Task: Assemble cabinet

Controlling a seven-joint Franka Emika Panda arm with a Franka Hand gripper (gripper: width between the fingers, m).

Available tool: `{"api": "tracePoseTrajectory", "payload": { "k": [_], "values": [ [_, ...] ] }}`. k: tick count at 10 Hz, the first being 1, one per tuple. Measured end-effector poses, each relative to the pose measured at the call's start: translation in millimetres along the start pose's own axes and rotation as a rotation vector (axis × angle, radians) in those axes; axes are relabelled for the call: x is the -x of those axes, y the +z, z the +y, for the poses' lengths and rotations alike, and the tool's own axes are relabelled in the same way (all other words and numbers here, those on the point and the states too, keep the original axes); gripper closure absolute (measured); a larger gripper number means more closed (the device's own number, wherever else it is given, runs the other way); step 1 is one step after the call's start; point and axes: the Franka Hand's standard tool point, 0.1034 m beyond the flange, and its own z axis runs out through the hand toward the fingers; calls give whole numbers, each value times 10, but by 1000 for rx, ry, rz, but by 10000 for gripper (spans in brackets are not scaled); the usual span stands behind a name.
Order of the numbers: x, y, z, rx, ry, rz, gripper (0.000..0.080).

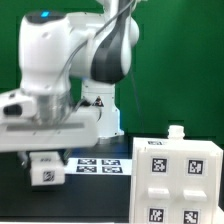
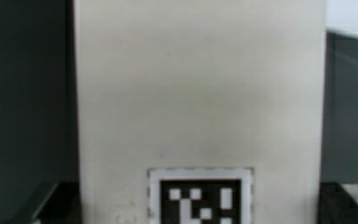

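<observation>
White and tagged, a cabinet panel (image 2: 197, 100) fills our wrist view between the claw (image 2: 202, 205) fingers, apparently pinched, so next we carry it to the cabinet box (image 1: 178, 180).

I am seeing matt, smooth white plastic on the panel (image 2: 194, 90) under me, a printed paper-like tag (image 2: 201, 196), and the cabinet (image 1: 180, 180) looking similarly matt plastic.

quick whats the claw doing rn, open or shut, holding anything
claw: its two fingers stand on either side of a white panel with a tag; whether they clamp it cannot be told.
</observation>
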Motion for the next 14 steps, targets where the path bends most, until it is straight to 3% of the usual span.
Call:
{"api": "tracePoseTrajectory", "payload": {
  "k": [1, 2, 5, 6, 7, 8, 10, 11, 14],
  "values": [
    [-148, -310, -107, 2, 0, -7, 245],
    [-240, -432, -133, 7, 1, -3, 245],
    [-213, -373, -132, 5, 2, -15, 245],
    [-208, -391, -136, -1, 2, -26, 244],
    [-255, -506, -145, -16, 0, -47, 243],
    [-362, -710, -220, -32, 25, -71, 243],
    [-687, -1284, -410, -45, 47, -91, 243],
    [-752, -1414, -454, -42, 37, -83, 243],
    [-748, -1395, -448, -43, 38, -84, 243]
  ]
}}
